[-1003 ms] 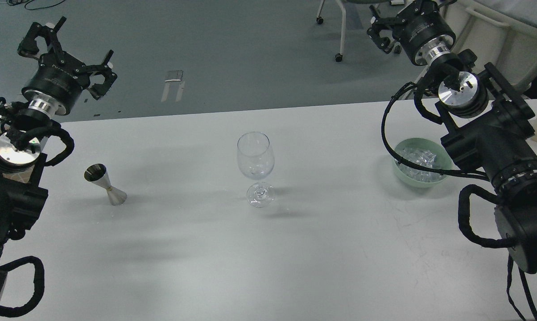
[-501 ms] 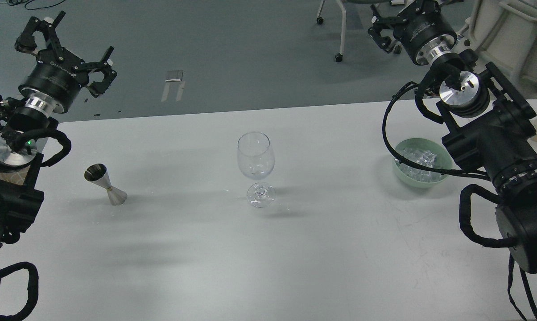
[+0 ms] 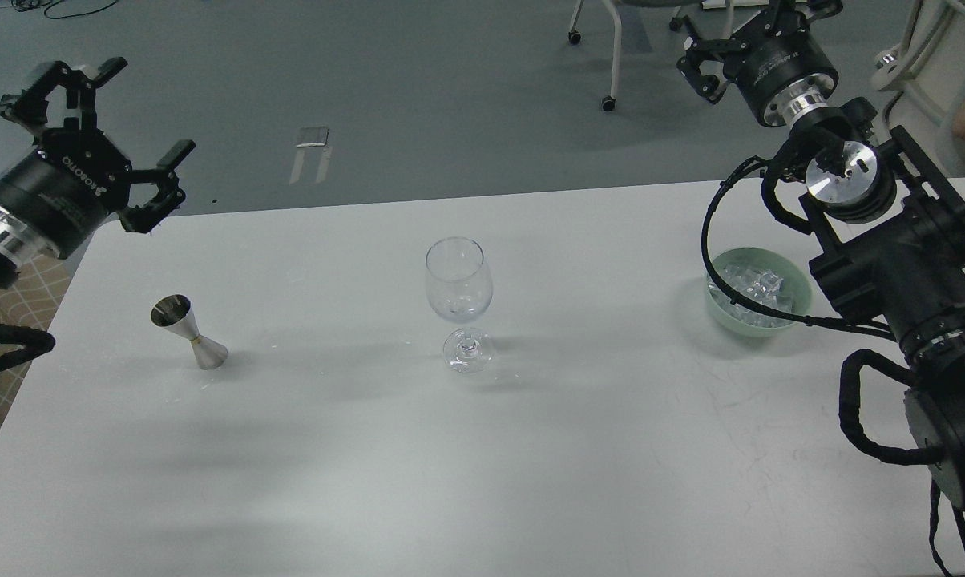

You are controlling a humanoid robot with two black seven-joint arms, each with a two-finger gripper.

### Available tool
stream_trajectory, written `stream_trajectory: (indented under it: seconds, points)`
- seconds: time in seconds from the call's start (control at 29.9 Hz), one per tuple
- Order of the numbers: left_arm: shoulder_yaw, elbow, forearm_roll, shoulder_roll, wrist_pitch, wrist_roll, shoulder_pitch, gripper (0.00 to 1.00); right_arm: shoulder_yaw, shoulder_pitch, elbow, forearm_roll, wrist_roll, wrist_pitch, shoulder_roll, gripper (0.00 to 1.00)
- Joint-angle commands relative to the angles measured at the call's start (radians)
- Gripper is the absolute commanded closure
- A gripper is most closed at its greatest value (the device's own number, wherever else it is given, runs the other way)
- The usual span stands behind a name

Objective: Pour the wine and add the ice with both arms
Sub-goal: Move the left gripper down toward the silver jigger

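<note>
Left gripper [image 3: 98, 136] hung open and empty above the jigger [image 3: 188, 332]; right gripper's [image 3: 711, 60] opening was unclear. The left should descend squarely.

Clear glossy wine glass [image 3: 459, 303] | polished steel hourglass jigger [image 3: 188, 332] | matt white table [image 3: 482, 449] | glassy ice cubes [image 3: 755, 288]
</note>
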Motion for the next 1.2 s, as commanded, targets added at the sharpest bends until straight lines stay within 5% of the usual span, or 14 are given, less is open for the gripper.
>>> stream_trajectory:
  seconds: [0.0,0.1,0.43,1.0,1.17]
  points:
    - [-0.054,-0.113,0.095,0.067,-0.001,-0.014,0.093,0.03,0.001,-0.027,0.048,-0.001,0.000,-0.003,-0.010,0.00]
    - [-0.111,-0.191,0.277,0.110,-0.001,-0.066,0.198,0.03,0.001,-0.048,0.077,-0.001,-0.003,-0.005,-0.026,0.00]
    - [-0.220,-0.341,0.959,0.048,0.144,-0.108,0.482,0.02,0.012,-0.109,0.112,0.004,-0.003,-0.003,-0.079,0.00]
    - [-0.260,-0.357,0.923,0.034,0.150,-0.137,0.530,0.02,0.012,-0.126,0.117,0.004,-0.005,0.001,-0.092,0.00]
    - [-0.421,-0.279,0.558,-0.081,0.131,-0.115,0.519,0.02,0.012,-0.128,0.117,0.004,-0.003,0.001,-0.092,0.00]
